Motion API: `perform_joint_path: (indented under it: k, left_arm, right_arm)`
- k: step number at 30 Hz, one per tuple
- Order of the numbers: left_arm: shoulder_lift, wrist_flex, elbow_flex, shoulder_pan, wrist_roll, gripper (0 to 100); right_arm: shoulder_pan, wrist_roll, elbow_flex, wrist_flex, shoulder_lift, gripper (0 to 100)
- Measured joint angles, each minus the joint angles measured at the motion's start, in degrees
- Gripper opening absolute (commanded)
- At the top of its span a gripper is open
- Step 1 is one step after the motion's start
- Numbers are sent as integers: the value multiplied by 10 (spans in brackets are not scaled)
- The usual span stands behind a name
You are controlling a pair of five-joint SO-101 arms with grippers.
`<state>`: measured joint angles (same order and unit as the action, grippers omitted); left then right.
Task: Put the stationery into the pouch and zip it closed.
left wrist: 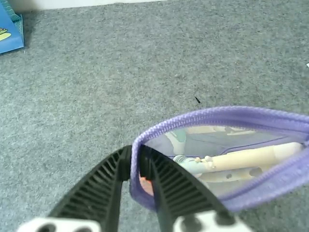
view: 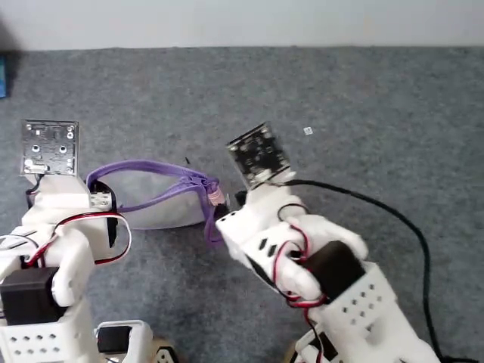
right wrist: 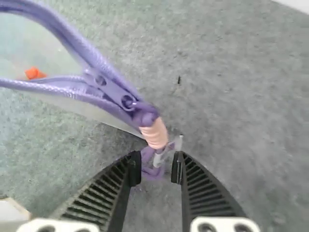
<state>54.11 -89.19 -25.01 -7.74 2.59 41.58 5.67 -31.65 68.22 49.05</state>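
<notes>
Pouch held up above grey table between 2 arms, mouth open. Left gripper clenched on pouch rim at 1 end. Right gripper nearing zipper pull at opposite end. Cream pen inside pouch.

Plastic, cloth, felt
Translucent smooth plastic pouch, purple woven-cloth zip tape; rough, matt grey felt table cover.

Fig.: open grey mat beyond pouch; blue box at far-left edge; black cable crosses rt side.
</notes>
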Motion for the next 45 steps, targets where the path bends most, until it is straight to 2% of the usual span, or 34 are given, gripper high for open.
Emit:
perform_joint_path:
  k: [9, 17, 39, 43, 45]
  left_arm:
    - [0, 0, 0, 0, 0, 11]
    - [0, 0, 0, 0, 0, 11]
    - [0, 0, -1, 0, 0, 11]
    - [0, 0, -2, 0, 0, 11]
    - [0, 0, -3, 0, 0, 11]
  right_arm:
    - [3, 0, -109, -133, 0, 122]
    - [3, -49, -146, -207, -1, 122]
    - [3, -109, -147, -229, -1, 115]
    - [3, -132, -147, -229, -1, 9]
    - [3, -143, -147, -229, -1, 14]
